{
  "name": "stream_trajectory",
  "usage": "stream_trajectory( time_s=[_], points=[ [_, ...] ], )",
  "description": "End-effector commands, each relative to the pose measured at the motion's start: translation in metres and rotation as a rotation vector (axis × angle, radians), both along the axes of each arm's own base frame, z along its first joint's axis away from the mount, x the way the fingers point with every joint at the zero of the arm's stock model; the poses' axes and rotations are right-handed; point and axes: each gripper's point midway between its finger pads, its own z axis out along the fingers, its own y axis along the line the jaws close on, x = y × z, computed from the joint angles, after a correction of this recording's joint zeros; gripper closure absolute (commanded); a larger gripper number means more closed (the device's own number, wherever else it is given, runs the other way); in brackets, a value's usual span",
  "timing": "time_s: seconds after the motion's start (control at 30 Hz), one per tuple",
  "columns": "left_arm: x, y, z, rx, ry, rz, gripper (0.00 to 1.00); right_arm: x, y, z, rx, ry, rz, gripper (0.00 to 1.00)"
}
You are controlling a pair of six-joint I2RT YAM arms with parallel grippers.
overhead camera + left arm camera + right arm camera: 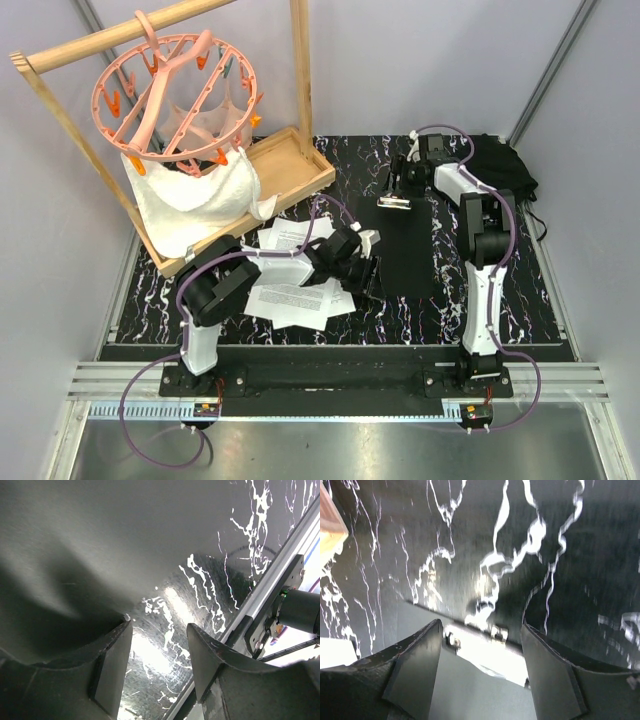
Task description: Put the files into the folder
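Our left pincer (159, 650) hangs spread at the folder's (408, 258) left edge, our right pincer (482, 670) spread over its clip (487, 645) at the far end. Nothing is filed yet: the files (290, 298) lie on the tabletop (540, 300) left of the folder. The left arm (225, 285) hides part of them; we cannot count sheets

Folder (405, 250): smooth matt black board. Clip (485, 652): bright, reflective metal. Files (290, 300): matt white printed paper. Desk (545, 300): glossy black, white veining. Rack (301, 60): bare wood. Hanger (148, 110): pink plastic. Towel (195, 205): nubby white cloth.
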Motion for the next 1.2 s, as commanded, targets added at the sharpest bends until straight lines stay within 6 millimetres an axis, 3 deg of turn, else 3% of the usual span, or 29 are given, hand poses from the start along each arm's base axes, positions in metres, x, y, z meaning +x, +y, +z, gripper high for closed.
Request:
stream_trajectory(
  time_s=[0.0, 0.3, 0.37, 0.47, 0.5, 0.63, 0.73, 0.8, 0.87, 0.9, 0.93, 1.07, 1.1, 1.17],
  points=[
    [0.01, 0.008, -0.018, 0.058, -0.025, -0.008, 0.45, -0.031, -0.008, 0.006, 0.001, 0.063, -0.051, 0.27],
    [0.027, 0.015, -0.032, 0.101, -0.045, 0.021, 0.45, -0.093, -0.059, 0.004, -0.06, 0.15, -0.238, 0.27],
    [0.033, 0.014, -0.032, 0.106, -0.057, 0.028, 0.45, -0.113, -0.08, 0.001, -0.078, 0.181, -0.323, 0.27],
    [0.044, 0.012, -0.031, 0.107, -0.07, 0.038, 0.45, -0.145, -0.09, -0.004, -0.074, 0.226, -0.385, 0.27],
    [0.049, 0.008, -0.027, 0.097, -0.079, 0.04, 0.45, -0.152, -0.105, -0.005, -0.09, 0.233, -0.433, 0.27],
    [0.065, 0.002, -0.024, 0.078, -0.088, 0.053, 0.45, -0.197, -0.108, -0.012, -0.095, 0.279, -0.495, 0.26],
    [0.074, 0.002, -0.028, 0.097, -0.074, 0.06, 0.45, -0.213, -0.114, -0.013, -0.1, 0.282, -0.553, 0.25],
    [0.072, 0.005, -0.03, 0.108, -0.063, 0.065, 0.45, -0.209, -0.116, -0.004, -0.11, 0.244, -0.513, 0.25],
    [0.069, 0.008, -0.018, 0.088, -0.076, 0.071, 0.45, -0.191, -0.118, 0.018, -0.111, 0.171, -0.5, 0.23],
    [0.062, 0.016, -0.022, 0.098, -0.065, 0.072, 0.45, -0.183, -0.116, 0.027, -0.103, 0.145, -0.484, 0.23],
    [0.059, 0.018, -0.017, 0.092, -0.07, 0.071, 0.44, -0.166, -0.117, 0.042, -0.099, 0.099, -0.483, 0.23],
    [0.049, 0.027, 0.02, 0.042, -0.123, 0.067, 0.4, -0.124, -0.127, 0.062, -0.196, 0.01, -0.372, 0.2],
    [0.044, 0.027, 0.024, 0.031, -0.119, 0.053, 0.39, -0.106, -0.131, 0.076, -0.215, -0.032, -0.362, 0.2],
    [0.038, 0.024, 0.039, -0.001, -0.135, 0.033, 0.37, -0.092, -0.135, 0.061, -0.27, -0.018, -0.291, 0.22]
  ],
)
